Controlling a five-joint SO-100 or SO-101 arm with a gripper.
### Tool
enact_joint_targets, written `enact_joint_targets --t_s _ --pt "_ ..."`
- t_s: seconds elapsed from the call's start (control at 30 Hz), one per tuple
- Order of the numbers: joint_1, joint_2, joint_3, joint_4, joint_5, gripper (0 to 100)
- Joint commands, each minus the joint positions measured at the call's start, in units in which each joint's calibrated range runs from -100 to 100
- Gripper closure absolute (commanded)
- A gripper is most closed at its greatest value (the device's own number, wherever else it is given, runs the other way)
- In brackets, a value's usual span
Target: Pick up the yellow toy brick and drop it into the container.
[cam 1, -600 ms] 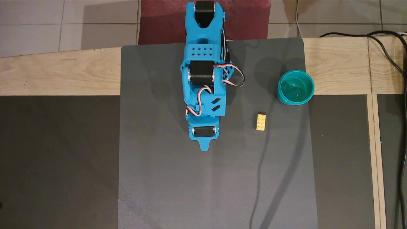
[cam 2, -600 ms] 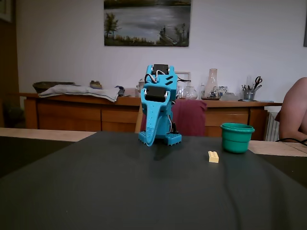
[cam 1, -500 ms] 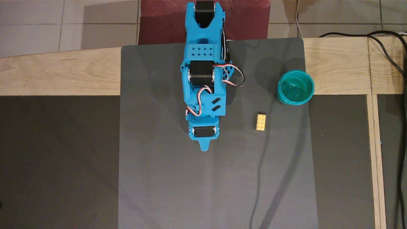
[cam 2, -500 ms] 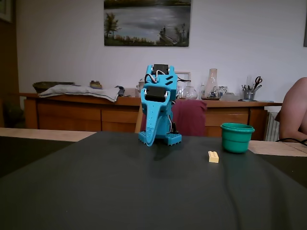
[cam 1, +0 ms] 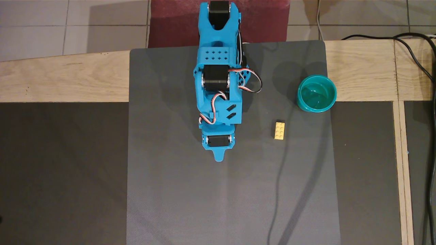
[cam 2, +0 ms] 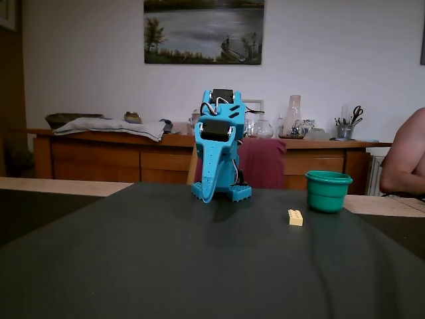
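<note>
The blue arm is folded up in the middle of the frame, so its jaws look closed and hold nothing. The yellow toy brick lies flat on the desk, right of centre, near the container, ready to be picked up.

Setting: home living or dining room. Evidence: long wooden sideboard bearing glassware and scissors; framed landscape painting above; tiled floor; wooden table.
</note>
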Motion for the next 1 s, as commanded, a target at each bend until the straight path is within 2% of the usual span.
enact_joint_targets --t_s 0.0,0.97 --pt "0.2 -0.3 -0.2 -0.8 0.0 100" --pt "0.1 -0.3 -1.4 -1.0 0.6 100"
